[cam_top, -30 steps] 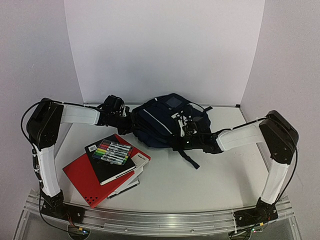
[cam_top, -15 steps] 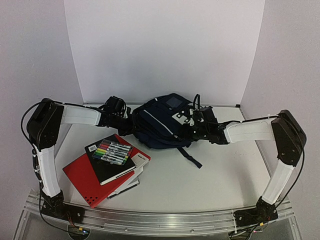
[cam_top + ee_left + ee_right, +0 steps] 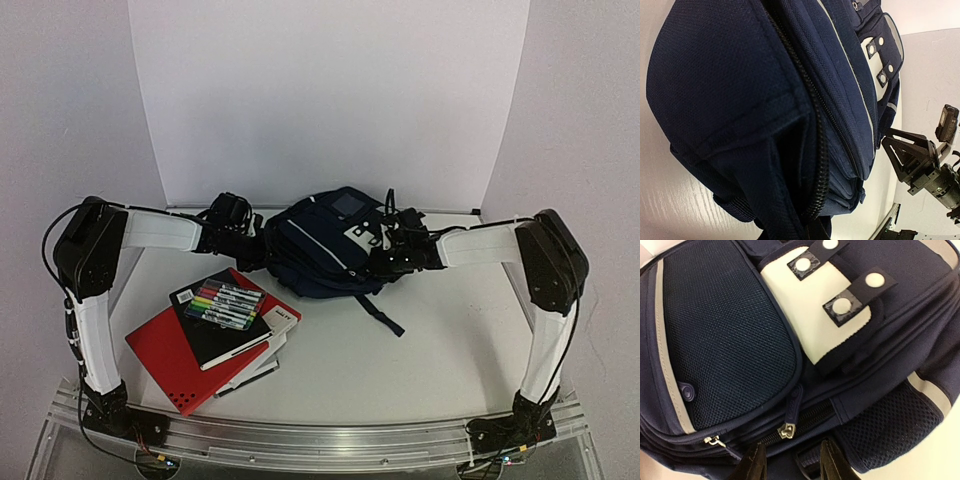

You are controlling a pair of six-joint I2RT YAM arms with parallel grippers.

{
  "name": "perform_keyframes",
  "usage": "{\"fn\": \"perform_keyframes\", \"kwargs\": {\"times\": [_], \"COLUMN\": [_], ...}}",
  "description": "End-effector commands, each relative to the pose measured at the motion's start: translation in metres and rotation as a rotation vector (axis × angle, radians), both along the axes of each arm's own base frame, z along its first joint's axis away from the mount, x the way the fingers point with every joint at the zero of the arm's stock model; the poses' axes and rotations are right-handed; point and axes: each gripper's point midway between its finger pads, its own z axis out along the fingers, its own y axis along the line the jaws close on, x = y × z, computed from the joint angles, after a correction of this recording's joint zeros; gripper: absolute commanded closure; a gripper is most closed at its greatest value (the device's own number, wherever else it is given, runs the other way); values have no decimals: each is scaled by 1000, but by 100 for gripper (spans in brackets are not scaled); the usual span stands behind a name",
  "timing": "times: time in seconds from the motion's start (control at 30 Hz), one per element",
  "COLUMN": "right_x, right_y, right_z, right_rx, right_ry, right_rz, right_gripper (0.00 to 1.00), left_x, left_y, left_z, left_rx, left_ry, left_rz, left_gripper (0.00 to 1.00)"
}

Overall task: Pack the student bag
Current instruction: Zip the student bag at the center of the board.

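The student bag (image 3: 320, 245), dark navy with thin white stripes, lies at the back middle of the table, its white buckle flap (image 3: 827, 305) facing up. My left gripper (image 3: 255, 248) is pressed against its left end. In the left wrist view the bag (image 3: 740, 75) fills the frame, and its zip edge runs into the shut left gripper (image 3: 817, 232), which pinches the fabric. My right gripper (image 3: 383, 262) is at the bag's right front. In the right wrist view it (image 3: 792, 462) stands open astride the bag's edge, just below a metal zip slider (image 3: 787, 429).
A red folder (image 3: 180, 365) lies front left. On it are a black notebook (image 3: 235, 335) and a pack of coloured markers (image 3: 225, 305), with more books underneath. A black strap (image 3: 385, 318) trails from the bag toward me. A white backdrop stands behind.
My right gripper has opened. Its arm has swung farther back along the bag's right side. The left arm has not moved.
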Motion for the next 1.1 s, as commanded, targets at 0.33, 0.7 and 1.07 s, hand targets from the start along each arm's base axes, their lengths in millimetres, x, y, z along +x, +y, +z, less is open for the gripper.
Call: {"fn": "perform_keyframes", "kwargs": {"times": [0.33, 0.7, 1.07], "right_x": [23, 35, 31], "right_y": [5, 35, 40], "right_z": [-22, -30, -14], "right_rx": [-184, -156, -44], "right_ry": [17, 18, 27], "right_rz": [80, 212, 157], "right_gripper": [70, 65, 100], "left_x": [-1, -4, -5], "left_y": [-10, -13, -9], "left_z": [43, 40, 38], "left_rx": [-71, -81, -87], "left_ry": [-96, -83, -76], "left_rz": [-53, -68, -31], "left_gripper": [100, 100, 100]}}
